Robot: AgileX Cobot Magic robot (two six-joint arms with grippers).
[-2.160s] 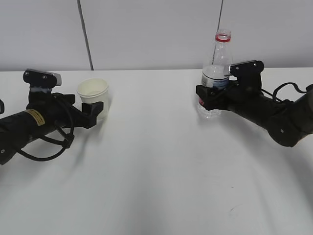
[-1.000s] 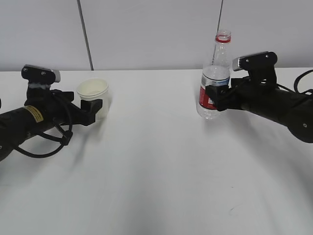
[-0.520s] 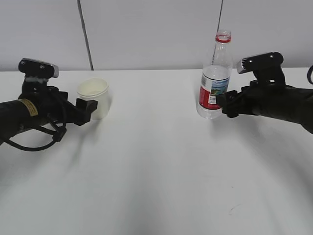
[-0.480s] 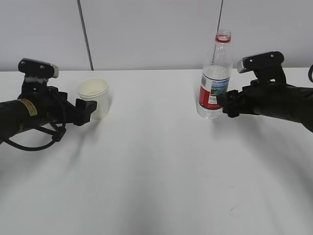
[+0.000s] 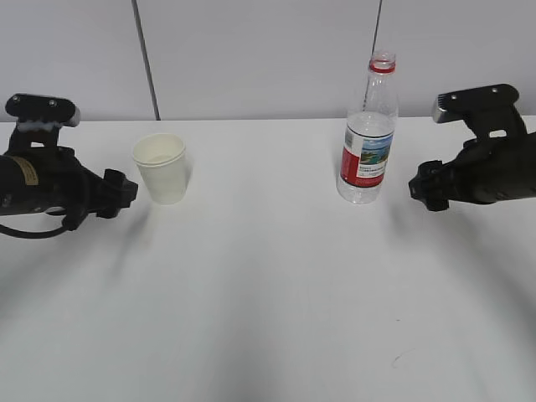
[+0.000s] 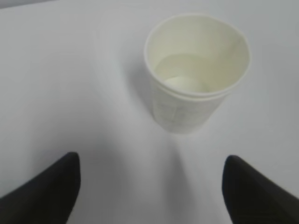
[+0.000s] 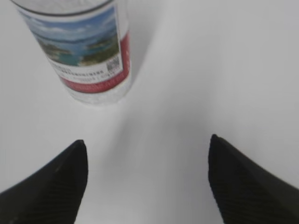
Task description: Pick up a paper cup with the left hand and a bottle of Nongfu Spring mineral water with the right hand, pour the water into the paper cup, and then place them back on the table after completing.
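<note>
A white paper cup [image 5: 161, 167] stands upright on the white table [image 5: 268, 293]; in the left wrist view the cup [image 6: 196, 74] holds clear water [image 6: 184, 84]. A clear uncapped bottle [image 5: 367, 134] with a red-and-picture label and a red neck ring stands upright at the right; its lower part shows in the right wrist view [image 7: 84, 51]. My left gripper [image 5: 121, 188] is open and empty, apart from the cup on its right. My right gripper [image 5: 423, 186] is open and empty, apart from the bottle on its left. Both show wide-spread jaws [image 6: 149, 179] [image 7: 147, 161].
A grey panelled wall [image 5: 268, 59] rises behind the table's far edge. A small dark mark [image 5: 400, 358] lies on the tabletop near the front right.
Both grippers have let go and drawn back: the left arm has moved left away from the cup, the right arm right away from the bottle. Cup and bottle stay standing on the table.
</note>
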